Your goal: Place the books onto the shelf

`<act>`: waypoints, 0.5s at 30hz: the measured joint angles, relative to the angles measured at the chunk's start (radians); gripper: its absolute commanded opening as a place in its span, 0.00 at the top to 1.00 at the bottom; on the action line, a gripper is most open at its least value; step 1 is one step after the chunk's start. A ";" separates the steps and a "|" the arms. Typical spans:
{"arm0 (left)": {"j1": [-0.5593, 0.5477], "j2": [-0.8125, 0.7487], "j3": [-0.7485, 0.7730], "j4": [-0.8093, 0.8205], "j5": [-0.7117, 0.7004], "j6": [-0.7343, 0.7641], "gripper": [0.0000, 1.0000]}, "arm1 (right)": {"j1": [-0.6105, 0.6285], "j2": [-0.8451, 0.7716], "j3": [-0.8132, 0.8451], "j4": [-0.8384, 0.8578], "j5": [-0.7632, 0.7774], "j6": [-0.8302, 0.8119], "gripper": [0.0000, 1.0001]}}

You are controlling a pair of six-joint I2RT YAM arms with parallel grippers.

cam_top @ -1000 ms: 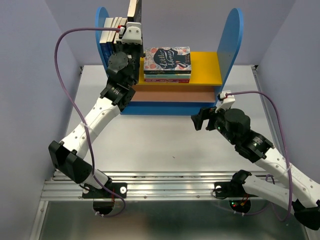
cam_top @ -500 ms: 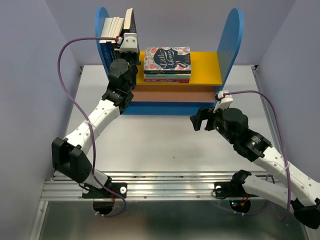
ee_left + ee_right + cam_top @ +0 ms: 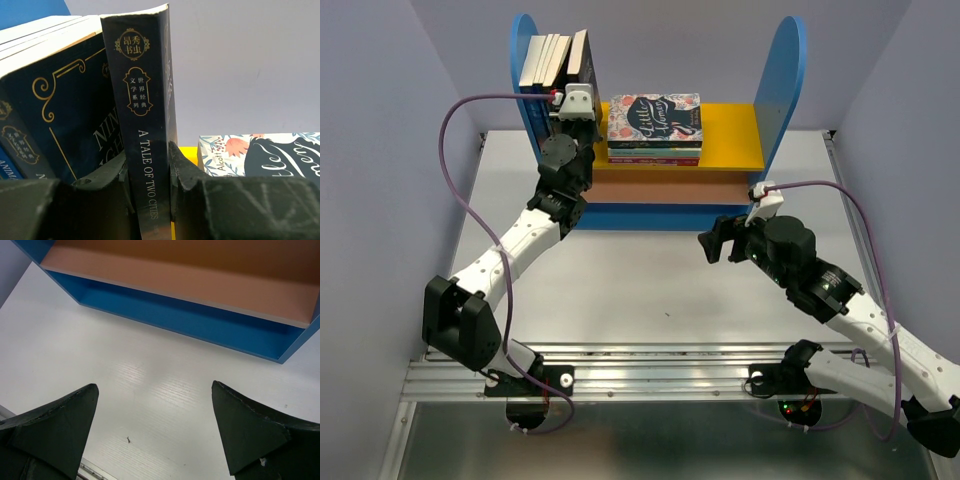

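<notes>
Nearest me, the right gripper (image 3: 154,387) hangs over the table (image 3: 650,280), just off the right front corner of the shelf (image 3: 782,80). Its jaws are spread as wide as they go, with nothing between them. I judge it has no part in this step.

Farther in, at the shelf's left end, the left gripper (image 3: 148,152) has hold of Tale of Two Cities (image 3: 145,90). The jaws are partly closed, with a finger (image 3: 187,172) pressed flat on each cover low down and the spine facing the wrist camera between them. The book stands upright, or nearly so, over the left end of the yellow board (image 3: 730,135). The fingers hide its foot, so I cannot tell whether it rests on the board.

Just to its left, the other books (image 3: 65,110) lean in a row against the left panel (image 3: 525,40). Near the top the held book looks to be touching the nearest of them, and the gap widens toward the bottom. To its right, apart from it, lies the flat stack (image 3: 655,120) in the middle of the board.

I see no book on the table, so I take this to be the last placement, with only the release left. Next I need the foot seated on the board and the book tipped left onto the row. Then I can open the jaws just enough to free the covers and back straight out. Nothing props the book on its right, so a snagged finger could pull it over toward the stack.
</notes>
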 measured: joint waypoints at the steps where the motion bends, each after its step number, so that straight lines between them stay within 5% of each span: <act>1: 0.000 -0.002 -0.008 0.012 0.005 0.000 1.00 | 0.000 0.000 0.000 0.000 -0.001 0.000 0.00; 7: 0.002 -0.005 -0.034 0.051 0.011 0.000 0.98 | 0.000 0.000 -0.016 -0.001 -0.014 -0.003 0.00; 15: 0.002 -0.026 -0.087 0.104 0.024 0.012 0.75 | 0.000 0.003 -0.018 0.000 -0.028 -0.010 0.00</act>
